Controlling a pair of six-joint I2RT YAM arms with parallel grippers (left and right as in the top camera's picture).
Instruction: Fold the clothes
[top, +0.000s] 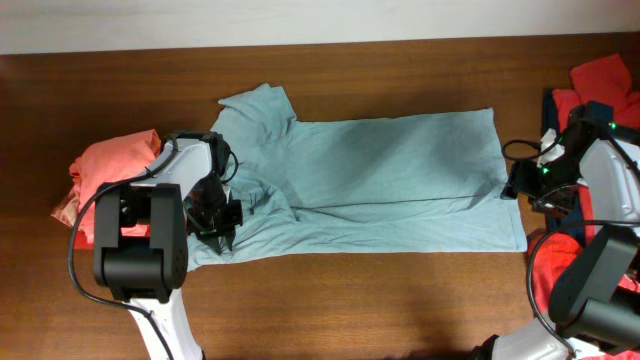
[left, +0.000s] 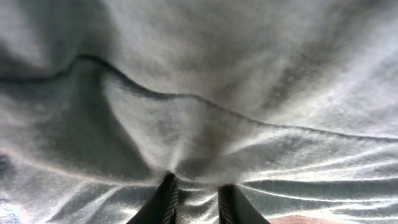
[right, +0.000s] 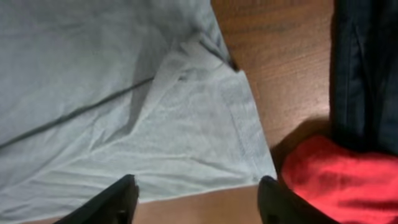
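The pale grey-blue T-shirt (top: 380, 175) lies spread across the middle of the table, its lower long edge folded up along a crease. My left gripper (top: 222, 215) sits on its left end near the sleeve. In the left wrist view the gripper (left: 196, 186) is slightly open on a bunched ridge of the shirt's fabric (left: 205, 124), which puckers between the fingers. My right gripper (top: 515, 186) hovers at the shirt's right hem. Its wrist view shows it (right: 196, 193) open, with the hem corner (right: 249, 155) and bare wood between the fingers.
A coral-red shirt (top: 105, 170) is heaped left of the left arm. Red and navy clothes (top: 600, 85) pile at the right edge, with more red cloth (top: 545, 280) lower down. Navy cloth (right: 364, 68) and red cloth (right: 336, 180) lie just right of the right gripper.
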